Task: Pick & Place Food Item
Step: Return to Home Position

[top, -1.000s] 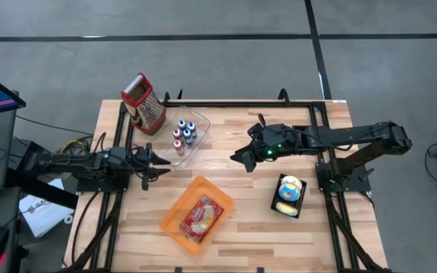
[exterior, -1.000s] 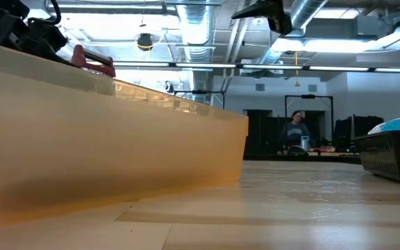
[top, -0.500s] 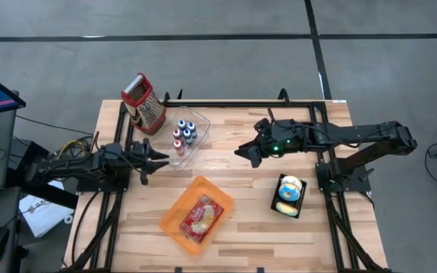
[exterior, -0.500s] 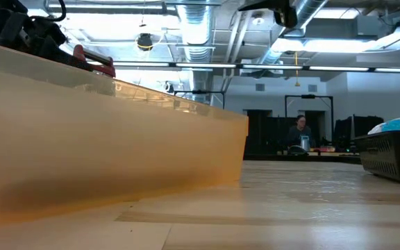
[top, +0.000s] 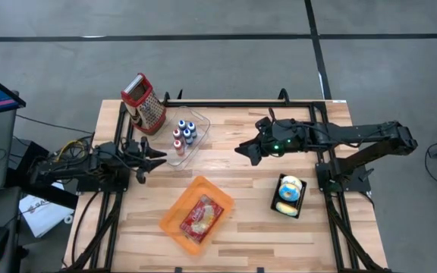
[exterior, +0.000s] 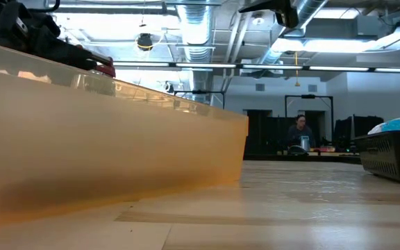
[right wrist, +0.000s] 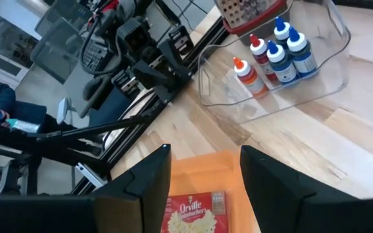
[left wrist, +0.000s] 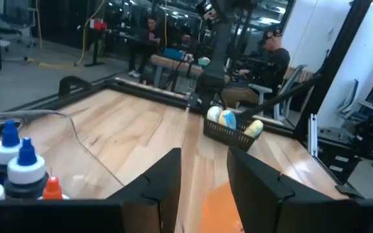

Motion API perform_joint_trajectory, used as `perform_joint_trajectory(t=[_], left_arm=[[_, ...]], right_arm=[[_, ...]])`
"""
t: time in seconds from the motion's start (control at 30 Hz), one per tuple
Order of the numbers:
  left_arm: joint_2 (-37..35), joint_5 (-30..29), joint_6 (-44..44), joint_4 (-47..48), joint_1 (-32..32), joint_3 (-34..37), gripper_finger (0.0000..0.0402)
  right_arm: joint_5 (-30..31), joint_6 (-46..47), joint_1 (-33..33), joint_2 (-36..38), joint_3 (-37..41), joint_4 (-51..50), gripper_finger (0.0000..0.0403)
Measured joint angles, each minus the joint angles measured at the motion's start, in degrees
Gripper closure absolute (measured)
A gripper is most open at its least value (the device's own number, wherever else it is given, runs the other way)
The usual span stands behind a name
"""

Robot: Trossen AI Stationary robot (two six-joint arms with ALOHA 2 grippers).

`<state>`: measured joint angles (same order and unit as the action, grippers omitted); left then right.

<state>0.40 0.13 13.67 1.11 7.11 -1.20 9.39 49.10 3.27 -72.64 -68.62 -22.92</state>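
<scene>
Red popcorn bag (top: 201, 216), its label reading "Orville" in the right wrist view, lies flat in the orange bin (top: 171, 224) on the desk (top: 241, 227). To the bin's right stands the black basket (top: 275, 199) holding donuts (top: 288, 189). Left hand (top: 155, 158), fingers parted and holding nothing, hovers beside the clear tray (top: 196, 144) of bottles (top: 184, 133). Right hand (top: 243, 152), likewise parted and empty, hovers above mid-desk.
</scene>
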Motion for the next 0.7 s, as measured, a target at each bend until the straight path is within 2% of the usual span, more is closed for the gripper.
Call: perform_joint_trajectory(t=[0.13,0.23,0.4,0.53,0.7], left_arm=[[2.03,-0.35,-0.83,0.03,0.00,0.00,0.0280],[4.73,-0.11,1.83,-0.30,-0.01,0.05,0.0280],[9.23,0.10,1.75,-4.63,-0.02,0.33,0.0280],[11.84,0.10,1.73,-6.02,-0.01,0.27,0.0280],[14.26,0.01,1.69,-6.48,-0.02,0.24,0.0280]], right_arm=[[0.11,-1.07,0.01,-0.02,0.01,-0.02,0.0225],[-0.16,-2.60,-0.30,-0.02,0.00,0.03,0.0225],[-1.33,-7.26,-0.32,-0.93,0.00,3.46,0.0225],[-6.13,-13.29,-0.89,-3.64,0.03,9.07,0.0225],[-16.29,-21.40,-2.89,-5.86,0.04,12.91,0.0225]])
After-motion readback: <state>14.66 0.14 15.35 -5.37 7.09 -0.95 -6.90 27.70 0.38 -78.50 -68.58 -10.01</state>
